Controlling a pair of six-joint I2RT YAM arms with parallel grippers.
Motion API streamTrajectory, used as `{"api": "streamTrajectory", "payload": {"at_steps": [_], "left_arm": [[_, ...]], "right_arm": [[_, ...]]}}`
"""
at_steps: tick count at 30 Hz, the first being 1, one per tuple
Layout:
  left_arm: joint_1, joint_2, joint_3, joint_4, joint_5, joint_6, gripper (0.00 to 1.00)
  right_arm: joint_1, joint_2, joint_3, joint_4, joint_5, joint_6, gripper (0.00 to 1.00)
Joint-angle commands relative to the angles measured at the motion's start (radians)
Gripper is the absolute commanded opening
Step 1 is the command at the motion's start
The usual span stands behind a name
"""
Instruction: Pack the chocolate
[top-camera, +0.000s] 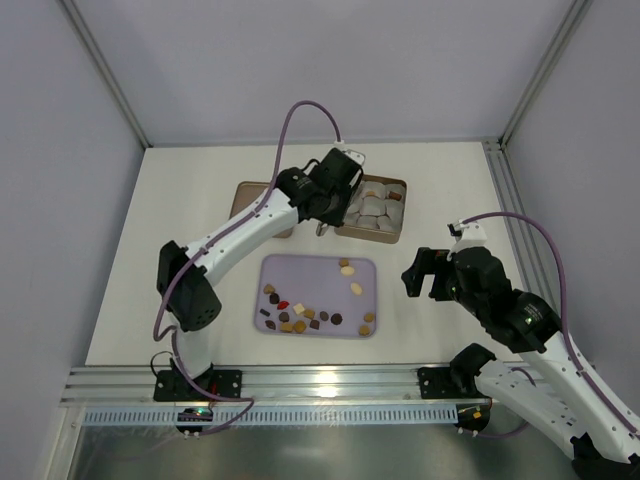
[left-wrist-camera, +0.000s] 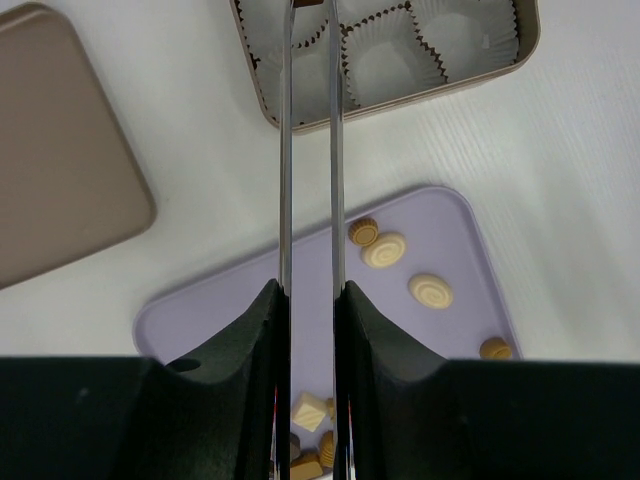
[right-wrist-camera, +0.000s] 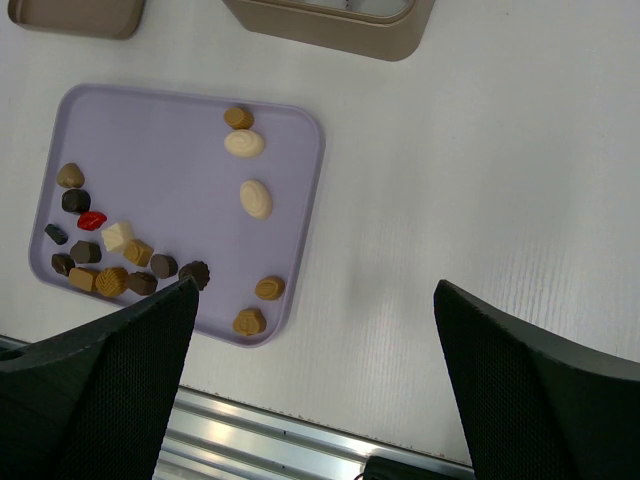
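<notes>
Several chocolate pieces (right-wrist-camera: 256, 198), dark, tan, cream and one red (right-wrist-camera: 92, 220), lie on the lilac tray (top-camera: 318, 272). Most cluster at its near left. The tan box (left-wrist-camera: 262, 95) behind it holds white paper liners (left-wrist-camera: 385, 65), and a few pieces sit in its far row (top-camera: 372, 192). My left gripper (left-wrist-camera: 308, 3) reaches over the box's left side. Its long thin blades stand close and parallel, with a brown sliver of chocolate between the tips at the frame's edge. My right gripper (right-wrist-camera: 315, 290) hangs wide open over bare table, right of the tray, holding nothing.
The flat brown lid (left-wrist-camera: 60, 190) lies left of the box. An aluminium rail (top-camera: 320, 385) runs along the near table edge, and the enclosure's walls close in the back and both sides. A purple cable loops above each arm.
</notes>
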Motion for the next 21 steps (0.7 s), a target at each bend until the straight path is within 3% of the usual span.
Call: {"api": "streamTrajectory", "payload": {"at_steps": [1,21], "left_arm": [[0.016,0.035,0.057,0.034,0.022,0.035,0.25],[0.059,0.154,0.071,0.060,0.028,0.041,0.30]], "right_arm": [[-0.002,-0.001,0.024,0.013,0.014,0.000,1.00],[-0.002,-0.002,0.018,0.014,0.018,-0.003,1.00]]}}
